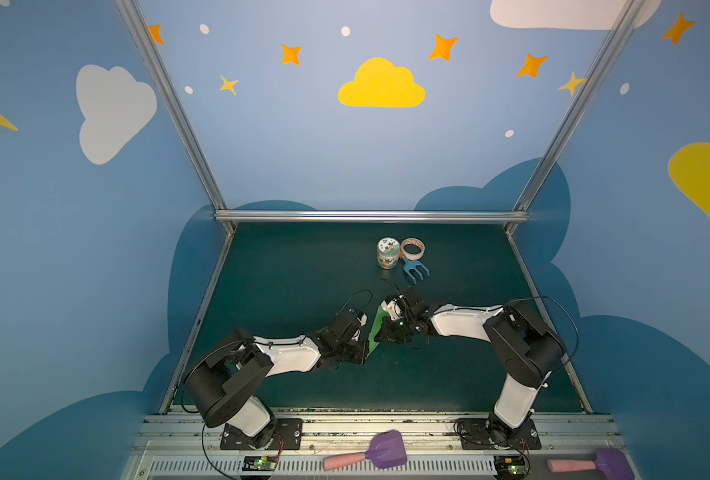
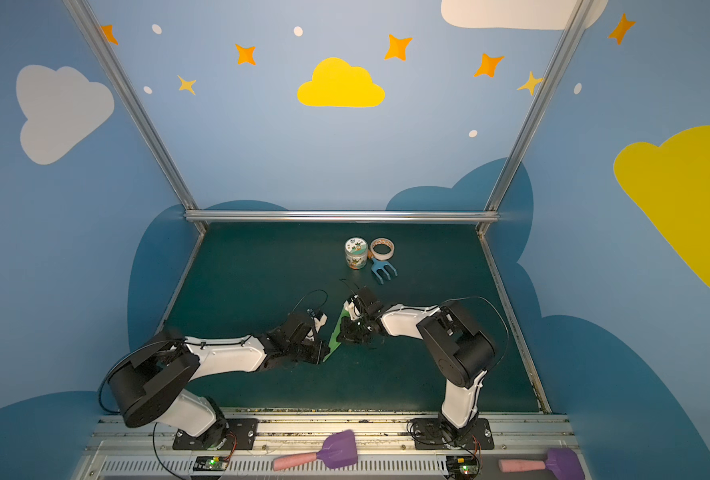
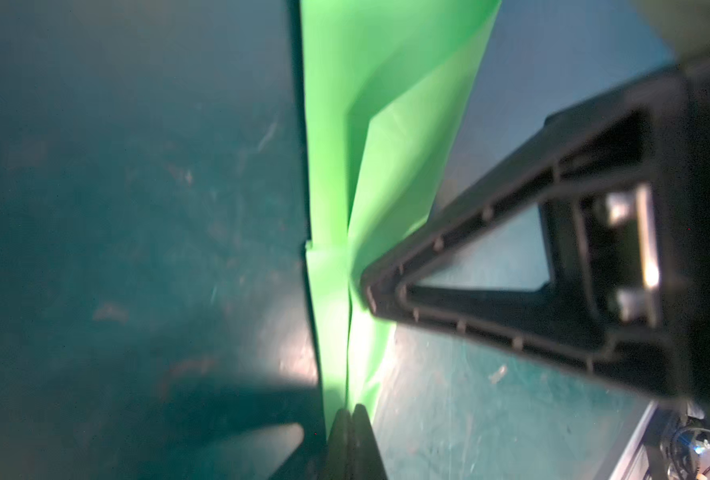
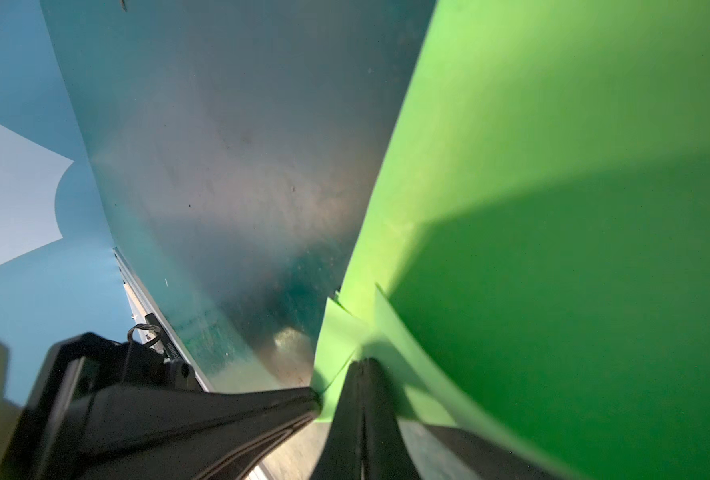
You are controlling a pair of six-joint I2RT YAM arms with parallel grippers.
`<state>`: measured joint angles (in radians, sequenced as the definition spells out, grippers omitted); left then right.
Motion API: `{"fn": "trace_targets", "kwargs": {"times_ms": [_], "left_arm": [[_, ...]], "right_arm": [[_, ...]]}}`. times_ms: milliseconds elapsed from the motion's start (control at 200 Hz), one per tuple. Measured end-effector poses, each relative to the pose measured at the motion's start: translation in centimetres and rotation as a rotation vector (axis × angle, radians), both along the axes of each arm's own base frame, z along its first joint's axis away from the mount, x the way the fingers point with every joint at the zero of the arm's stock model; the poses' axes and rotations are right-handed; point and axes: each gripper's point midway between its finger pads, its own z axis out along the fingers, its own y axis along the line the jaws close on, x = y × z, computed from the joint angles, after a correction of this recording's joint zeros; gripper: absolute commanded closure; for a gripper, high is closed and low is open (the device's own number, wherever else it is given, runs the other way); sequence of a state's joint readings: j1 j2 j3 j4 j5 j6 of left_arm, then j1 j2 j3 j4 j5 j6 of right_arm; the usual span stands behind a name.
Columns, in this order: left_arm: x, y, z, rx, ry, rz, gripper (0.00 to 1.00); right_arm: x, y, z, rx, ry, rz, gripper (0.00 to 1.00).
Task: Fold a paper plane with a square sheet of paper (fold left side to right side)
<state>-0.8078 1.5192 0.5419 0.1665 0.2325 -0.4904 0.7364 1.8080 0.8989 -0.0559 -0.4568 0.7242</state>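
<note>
The paper plane (image 1: 375, 328), bright green and folded to a narrow strip with layered flaps, is held mid-desk between the two arms and runs diagonally away from the camera in both top views. Whether it touches the desk (image 1: 282, 270) cannot be told. The left end effector (image 3: 351, 415) is clamped on the paper's near end, its fingers pressed together on the strip. The right end effector (image 4: 363, 365) is likewise closed on the paper, pinching a flap partway along the strip, close to the left one. Farther back on the dark green desk, well apart from the paper, stand a printed jar (image 1: 388, 252), a tape roll (image 1: 413, 248) just beside it, and a small blue rake (image 1: 415, 269). Two purple shovels (image 1: 370, 455) with pink handles lie on the front rail.
</note>
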Motion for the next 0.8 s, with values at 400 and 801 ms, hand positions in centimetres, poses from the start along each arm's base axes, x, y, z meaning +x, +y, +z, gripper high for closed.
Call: {"fn": "trace_targets", "kwargs": {"times_ms": [400, 801], "left_arm": [[-2.8, 2.4, 0.5, 0.027, -0.004, 0.075, 0.97], [0.5, -0.8, 3.3, 0.028, -0.055, 0.053, 0.97]], "right_arm": [[0.0, 0.0, 0.0, 0.001, 0.0, 0.0, 1.0], [0.0, 0.0, 0.0, 0.006, 0.0, 0.0, 1.0]]}}
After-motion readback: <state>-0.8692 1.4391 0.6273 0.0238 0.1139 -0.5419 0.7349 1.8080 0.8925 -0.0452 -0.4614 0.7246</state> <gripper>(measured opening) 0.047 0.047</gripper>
